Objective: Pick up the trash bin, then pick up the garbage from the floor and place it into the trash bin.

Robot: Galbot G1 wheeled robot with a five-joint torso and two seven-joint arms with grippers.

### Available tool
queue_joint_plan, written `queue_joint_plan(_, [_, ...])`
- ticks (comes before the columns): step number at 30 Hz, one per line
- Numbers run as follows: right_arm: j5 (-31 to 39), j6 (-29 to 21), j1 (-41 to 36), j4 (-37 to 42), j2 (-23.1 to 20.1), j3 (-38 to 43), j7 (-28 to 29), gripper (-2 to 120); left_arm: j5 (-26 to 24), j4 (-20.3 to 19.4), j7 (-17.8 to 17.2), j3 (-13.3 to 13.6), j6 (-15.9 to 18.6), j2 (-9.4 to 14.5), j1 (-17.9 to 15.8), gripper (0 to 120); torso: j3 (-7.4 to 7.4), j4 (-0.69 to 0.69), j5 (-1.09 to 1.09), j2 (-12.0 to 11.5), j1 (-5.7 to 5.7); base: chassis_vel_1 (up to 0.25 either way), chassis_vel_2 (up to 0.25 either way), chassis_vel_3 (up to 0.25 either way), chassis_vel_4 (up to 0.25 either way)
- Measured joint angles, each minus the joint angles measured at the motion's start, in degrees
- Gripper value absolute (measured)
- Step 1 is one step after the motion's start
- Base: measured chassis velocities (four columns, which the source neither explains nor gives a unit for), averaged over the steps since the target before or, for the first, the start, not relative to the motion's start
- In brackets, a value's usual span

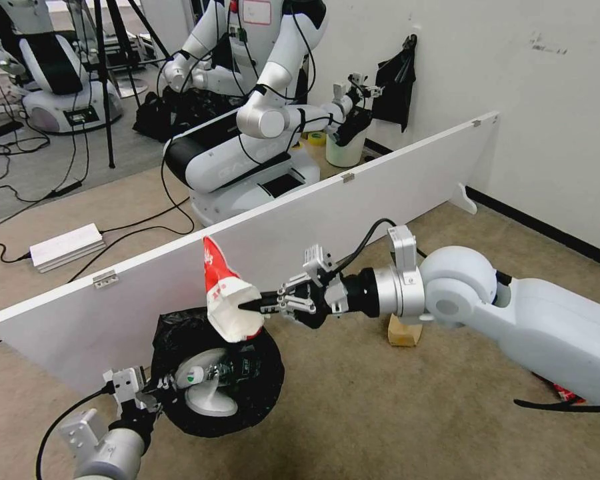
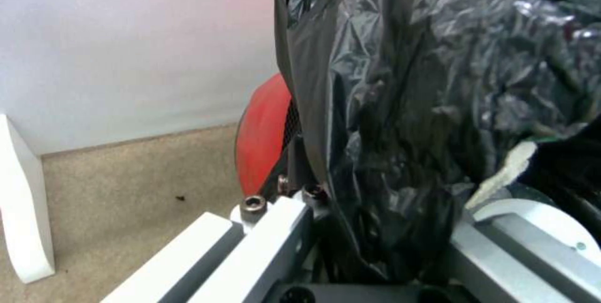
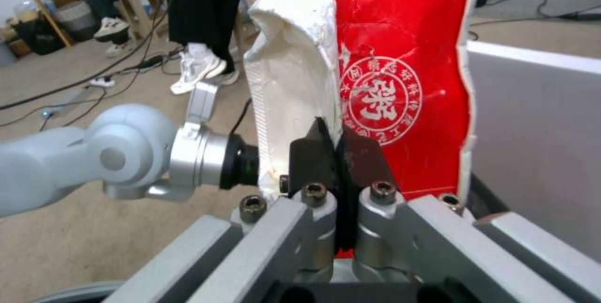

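The trash bin (image 1: pixel 257 393) hangs tilted at lower left, its black bag liner (image 2: pixel 407 105) bulging over the red body (image 2: pixel 263 138). My left gripper (image 1: pixel 159 387) is shut on the bin's rim, the liner pinched between its fingers (image 2: pixel 294 190). Inside lie a green-labelled clear bottle (image 1: pixel 223 370) and a white item (image 1: pixel 210 402). Just above the bin's opening, my right gripper (image 1: pixel 252 307) is shut on a crushed red-white paper bag (image 1: pixel 228 300). The right wrist view shows its dark pads (image 3: pixel 316 152) clamped on the paper bag's wall (image 3: pixel 401 58).
A long white board (image 1: pixel 353 200) stands on edge right behind the bin, its foot (image 2: pixel 25 209) on the carpet. A tan block (image 1: pixel 405 331) lies on the floor under my right wrist. Beyond the board stand another robot (image 1: pixel 260 100) and a white bin (image 1: pixel 345 145).
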Motion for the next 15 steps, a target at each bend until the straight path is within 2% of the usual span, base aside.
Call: queue_joint_plan(15, [-0.9, -0.5, -2.1, 0.9, -0.3, -1.1, 0.0, 0, -0.3, -0.4, -0.6, 0.1, 0.1, -0.5, -0.4, 0, 0.0, 0.0, 0.0, 0.0, 0.0, 0.0, 0.0, 0.0, 0.0])
